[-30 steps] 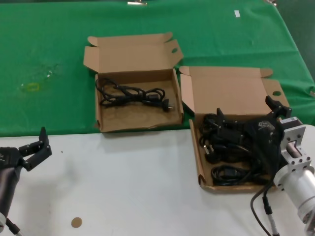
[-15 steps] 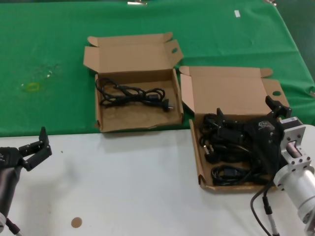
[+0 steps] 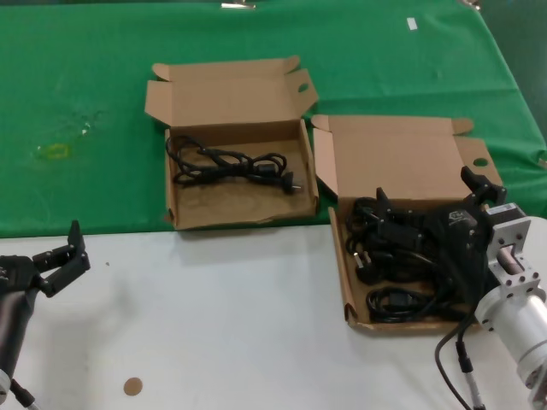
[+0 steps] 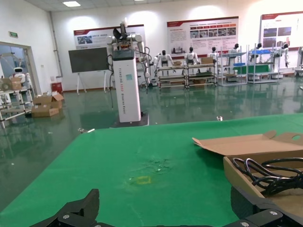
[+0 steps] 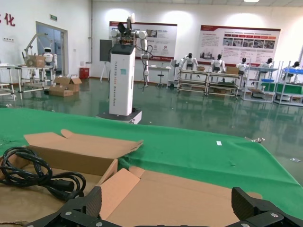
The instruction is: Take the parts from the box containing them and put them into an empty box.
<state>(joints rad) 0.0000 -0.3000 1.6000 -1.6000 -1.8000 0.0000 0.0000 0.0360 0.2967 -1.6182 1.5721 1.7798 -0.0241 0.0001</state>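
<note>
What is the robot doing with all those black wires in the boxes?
It is meant to move black cables from one cardboard box to another, but right now it is holding still. The right gripper, open, is over the box on the right, which holds a pile of cables. The box on the left has one cable lying in it. The left gripper, also open, waits over the white table, away from both boxes.

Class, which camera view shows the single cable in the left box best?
The head view: the whole cable lies visible inside the left box. The left wrist view shows only some loops above the box wall; the right wrist view shows one coiled end with a plug.
</note>
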